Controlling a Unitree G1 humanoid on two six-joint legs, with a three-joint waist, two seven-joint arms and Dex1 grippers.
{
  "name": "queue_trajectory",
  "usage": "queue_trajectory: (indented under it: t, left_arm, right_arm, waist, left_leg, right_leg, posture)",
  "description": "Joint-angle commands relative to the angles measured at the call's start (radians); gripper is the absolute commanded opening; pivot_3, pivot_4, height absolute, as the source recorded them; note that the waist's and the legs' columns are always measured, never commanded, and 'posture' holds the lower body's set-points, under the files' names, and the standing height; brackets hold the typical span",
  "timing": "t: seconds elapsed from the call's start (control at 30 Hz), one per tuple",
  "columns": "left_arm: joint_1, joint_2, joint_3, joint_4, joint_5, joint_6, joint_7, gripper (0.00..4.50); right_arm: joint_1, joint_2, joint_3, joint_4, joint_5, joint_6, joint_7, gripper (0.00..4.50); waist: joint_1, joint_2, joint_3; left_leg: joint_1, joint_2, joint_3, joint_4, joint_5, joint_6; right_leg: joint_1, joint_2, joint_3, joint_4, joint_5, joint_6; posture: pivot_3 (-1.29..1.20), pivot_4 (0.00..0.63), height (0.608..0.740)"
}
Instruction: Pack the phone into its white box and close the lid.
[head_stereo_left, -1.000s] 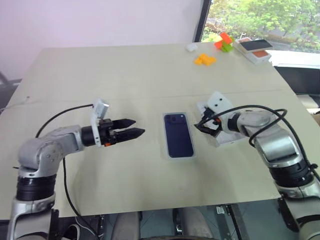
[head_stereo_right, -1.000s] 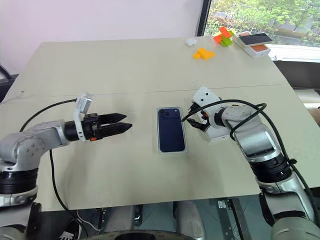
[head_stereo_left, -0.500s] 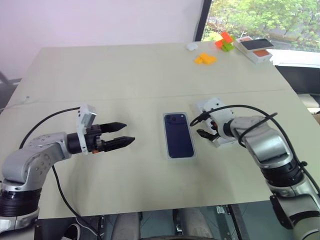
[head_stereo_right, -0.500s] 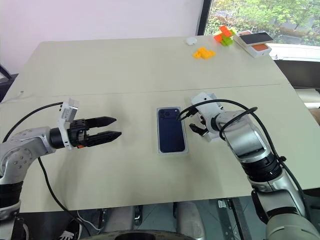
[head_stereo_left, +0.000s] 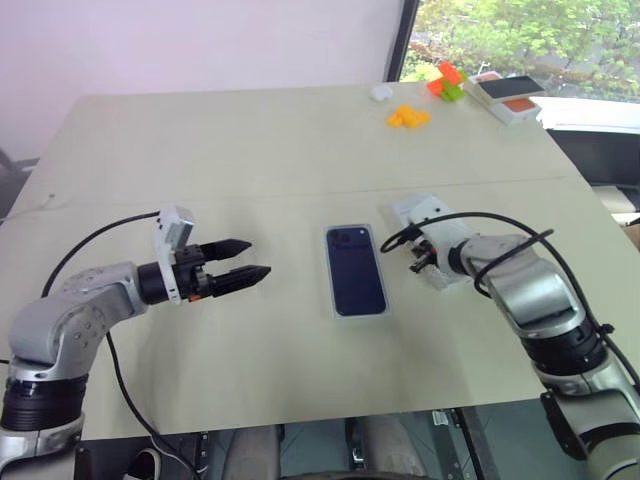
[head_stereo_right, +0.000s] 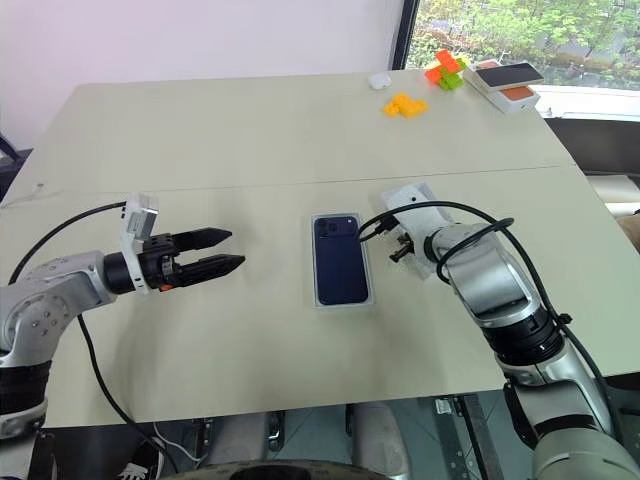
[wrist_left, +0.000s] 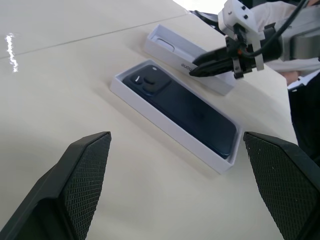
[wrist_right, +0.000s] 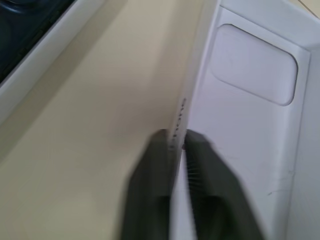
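The dark blue phone lies back up inside the white box at the table's middle, also seen in the left wrist view as phone in box. Just right of it the white lid lies open side up, with a rounded-rectangle shape inside. My right gripper is shut on the lid's side wall nearest the box, pointing downward. My left gripper hovers open to the left of the box, nothing between its fingers.
At the far right of the table sit orange blocks, red and green blocks, a small white piece and a small orange-and-white box with a dark top. The table's front edge runs close below the arms.
My right gripper has tipped down and shut on the lid's side wall; half a second ago it was open over it. The phone and box have not moved.
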Motion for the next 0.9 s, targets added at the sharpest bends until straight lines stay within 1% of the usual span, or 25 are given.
queue_trajectory:
  t: [0.03, 0.2, 0.3, 0.4, 0.53, 0.63, 0.7, 0.73, 0.8, 0.83, 0.9]
  left_arm:
    - [-0.018, 0.006, 0.019, -0.005, -0.014, -0.007, 0.003, 4.50]
    - [-0.011, 0.006, 0.026, -0.005, -0.020, 0.002, 0.014, 4.50]
    - [-0.008, 0.010, 0.032, 0.002, -0.016, -0.002, 0.013, 4.50]
    - [-0.011, 0.015, 0.046, 0.017, -0.016, -0.004, 0.017, 4.50]
    - [-0.014, 0.022, 0.056, 0.035, -0.020, 0.000, 0.016, 4.50]
    - [-0.015, 0.019, 0.060, 0.042, -0.021, 0.001, 0.022, 4.50]
    - [-0.015, 0.018, 0.060, 0.041, -0.017, -0.008, 0.018, 4.50]
    - [-0.017, 0.019, 0.062, 0.042, -0.017, -0.009, 0.016, 4.50]
    - [-0.012, 0.023, 0.071, 0.039, -0.010, -0.032, 0.001, 4.50]
    - [-0.010, 0.026, 0.071, 0.035, -0.005, -0.045, -0.006, 4.50]
    - [-0.009, 0.028, 0.076, 0.027, -0.017, -0.041, -0.010, 4.50]
  right_arm:
    - [0.004, -0.012, -0.002, -0.023, 0.008, -0.012, -0.006, 0.03]
    - [-0.042, -0.005, -0.007, -0.022, -0.013, -0.069, -0.028, 0.03]
    - [-0.087, 0.042, -0.042, -0.041, 0.011, -0.088, -0.032, 0.03]
    - [-0.145, 0.160, -0.147, -0.071, 0.101, -0.041, -0.012, 0.03]
    - [-0.225, 0.411, -0.371, -0.116, 0.269, 0.168, 0.022, 0.03]
    - [-0.320, 0.580, -0.567, -0.043, 0.337, 0.273, 0.001, 0.03]
    - [-0.365, 0.668, -0.681, 0.024, 0.408, 0.297, -0.030, 0.03]
    - [-0.373, 0.698, -0.720, 0.054, 0.452, 0.297, -0.053, 0.03]
    - [-0.367, 0.767, -0.794, 0.130, 0.605, 0.297, -0.115, 0.03]
    - [-0.357, 0.785, -0.812, 0.158, 0.673, 0.297, -0.149, 0.03]
    - [-0.281, 0.792, -0.783, 0.198, 0.814, 0.297, -0.228, 0.03]
  waist:
    - [0.000, 0.000, 0.000]
    - [0.000, 0.000, 0.000]
    - [-0.004, 0.000, 0.000]
    - [-0.005, 0.000, 0.000]
    - [-0.001, 0.000, 0.000]
    - [0.001, 0.000, 0.000]
    - [0.003, 0.000, 0.000]
    - [0.004, 0.000, 0.000]
    - [0.003, -0.001, -0.001]
    - [0.001, -0.001, -0.001]
    - [-0.002, -0.001, -0.001]
  left_leg:
    - [0.000, 0.000, 0.000, 0.000, 0.000, 0.000]
    - [0.000, 0.000, 0.000, 0.000, 0.000, 0.000]
    - [0.000, 0.000, 0.000, 0.000, 0.000, 0.000]
    - [0.000, 0.001, 0.000, 0.000, 0.000, 0.000]
    - [0.000, 0.001, 0.000, -0.002, 0.000, 0.000]
    - [-0.001, 0.001, 0.000, -0.002, 0.000, -0.001]
    - [-0.001, 0.001, 0.000, -0.001, 0.000, -0.001]
    - [-0.001, 0.001, 0.000, -0.001, 0.000, -0.001]
    - [-0.001, 0.001, 0.000, 0.000, 0.000, -0.001]
    - [-0.001, 0.001, 0.000, 0.000, 0.000, -0.001]
    - [-0.001, 0.001, 0.001, -0.002, 0.000, 0.000]
  right_leg:
    - [0.000, 0.000, 0.000, 0.000, 0.000, 0.000]
    - [0.000, 0.000, 0.000, 0.000, 0.000, 0.000]
    - [0.000, 0.000, 0.000, 0.000, 0.000, 0.000]
    - [-0.001, 0.001, 0.000, 0.001, 0.000, 0.000]
    - [-0.001, 0.002, 0.000, 0.001, 0.000, 0.000]
    - [-0.002, 0.001, 0.000, 0.001, 0.000, 0.000]
    - [-0.002, 0.000, -0.001, 0.001, 0.000, 0.000]
    - [-0.001, 0.000, -0.001, 0.001, 0.000, 0.000]
    - [-0.001, 0.000, -0.002, 0.001, 0.000, 0.000]
    - [-0.001, 0.000, -0.002, 0.001, 0.000, 0.000]
    - [-0.002, -0.001, -0.001, 0.001, 0.000, 0.000]
  posture:
    - [0.00, 0.150, 0.740]
    - [0.00, 0.150, 0.740]
    - [0.00, 0.150, 0.740]
    - [0.00, 0.150, 0.740]
    - [0.00, 0.150, 0.740]
    - [0.00, 0.150, 0.740]
    - [0.00, 0.150, 0.740]
    - [0.00, 0.150, 0.740]
    - [0.00, 0.150, 0.740]
    - [0.00, 0.150, 0.740]
    - [0.00, 0.150, 0.740]
